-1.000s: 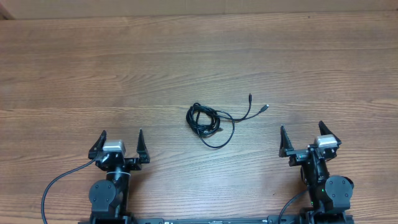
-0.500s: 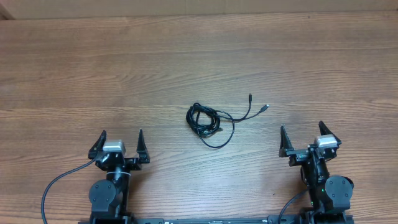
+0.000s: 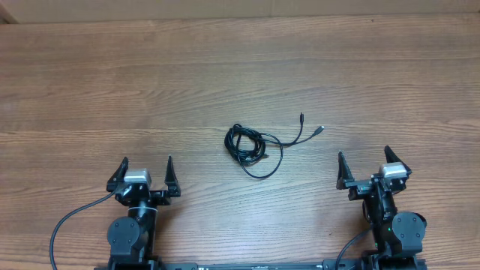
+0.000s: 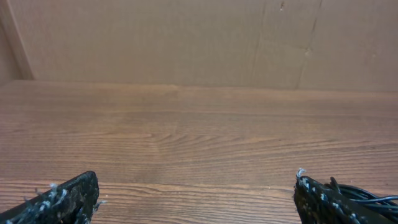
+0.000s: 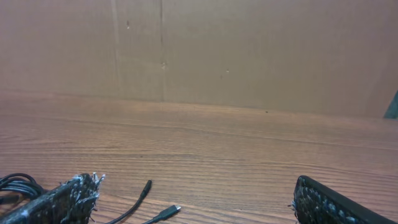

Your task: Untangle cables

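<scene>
The cables [image 3: 251, 146] lie near the middle of the wooden bench [image 3: 150, 67], bunched into a small dark coil with one wider loop sagging toward the robot's side. Two loose ends trail out from the coil to the robot's right: one finishes in a black plug [image 3: 301, 117], the other, a little nearer the arms, in a silver-tipped plug [image 3: 320, 130]. How many separate cords make up the knot I can't quite tell from above; the strands overlap too tightly.

The left pincer [image 3: 146, 160] hovers well above the near edge of the bench, jaws spread wide with nothing between them, well apart from the coil. The right pincer [image 3: 364, 152] is the same on the other side: jaws fully apart, empty, pointing out across the bench, and nearer to the two plug ends than to the coil.

From the right wrist the two plugs show just ahead, between the spread black fingers [image 5: 62, 199], with a bit of the coil at the far left. From the left wrist only a sliver of cable peeks past the right-hand finger. A plain cardboard wall [image 4: 155, 37] stands along the far side of the bench.
</scene>
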`<state>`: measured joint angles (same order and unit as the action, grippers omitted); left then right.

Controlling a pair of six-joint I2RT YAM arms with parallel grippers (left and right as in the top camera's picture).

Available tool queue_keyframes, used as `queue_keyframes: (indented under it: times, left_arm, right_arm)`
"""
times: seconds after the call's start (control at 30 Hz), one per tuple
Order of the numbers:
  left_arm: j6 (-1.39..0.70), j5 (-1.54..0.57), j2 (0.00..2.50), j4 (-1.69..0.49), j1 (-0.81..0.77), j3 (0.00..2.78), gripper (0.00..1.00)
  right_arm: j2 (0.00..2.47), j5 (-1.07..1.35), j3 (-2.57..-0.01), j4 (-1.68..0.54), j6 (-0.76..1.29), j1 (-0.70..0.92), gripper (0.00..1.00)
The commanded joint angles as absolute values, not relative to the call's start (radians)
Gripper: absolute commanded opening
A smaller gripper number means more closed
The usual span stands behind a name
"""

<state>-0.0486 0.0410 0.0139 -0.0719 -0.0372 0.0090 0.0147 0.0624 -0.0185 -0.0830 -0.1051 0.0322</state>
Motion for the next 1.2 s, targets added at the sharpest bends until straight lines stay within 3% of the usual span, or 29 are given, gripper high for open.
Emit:
queue_keyframes:
  times: [0.0,0.17,0.37,0.8,1.17]
  left_arm:
    - [-0.039,0.01,0.008,-0.046,-0.033,0.005,1.0]
    - [-0.05,-0.132,0.008,0.003,-0.033,0.015,1.0]
    - [-0.091,-0.143,0.008,-0.021,-0.033,0.068,1.0]
    - [-0.09,-0.127,0.072,-0.315,-0.033,0.324,1.0]
    - [-0.09,-0.128,0.32,-0.475,-0.033,0.546,0.99]
  right_arm:
    - [0.003,0.053,-0.008,-0.081,-0.106,0.026,1.0]
    - [0.003,0.053,-0.008,-0.081,-0.106,0.026,1.0]
    - [0.003,0.053,-0.008,-0.081,-0.106,0.026,1.0]
    - [0.003,0.053,-0.008,-0.081,-0.106,0.026,1.0]
    - [0.003,0.053,-0.008,-0.081,-0.106,0.026,1.0]
